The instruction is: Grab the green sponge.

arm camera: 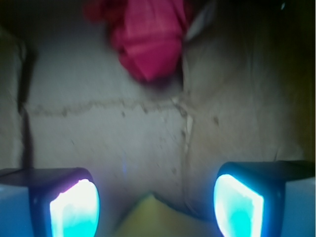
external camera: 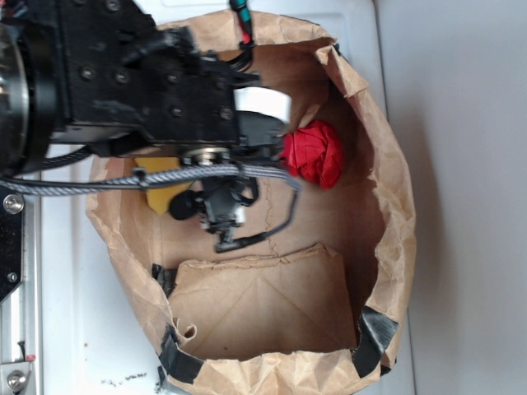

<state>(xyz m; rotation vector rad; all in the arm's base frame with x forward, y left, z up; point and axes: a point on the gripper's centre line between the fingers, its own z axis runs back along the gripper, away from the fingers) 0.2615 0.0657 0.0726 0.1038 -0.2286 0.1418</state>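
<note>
White counter (external camera: pixel 461 164), paper bag (external camera: pixel 395 189) laid open; gripper (arm camera: pixel 155 202) spread over green sponge (arm camera: pixel 158 217); descend centred, avoid red fabric ball (arm camera: pixel 148 39)

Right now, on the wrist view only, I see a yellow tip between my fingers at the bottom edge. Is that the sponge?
Observer: Yes, the green sponge; the arm covers most of it, and only a yellow piece shows.
Operator: What's around us?
Observer: A rolled-down brown paper bag walls in the whole area.
Operator: And the red thing?
Observer: The red fabric ball sits apart from the sponge, with the open gripper between them.
</note>
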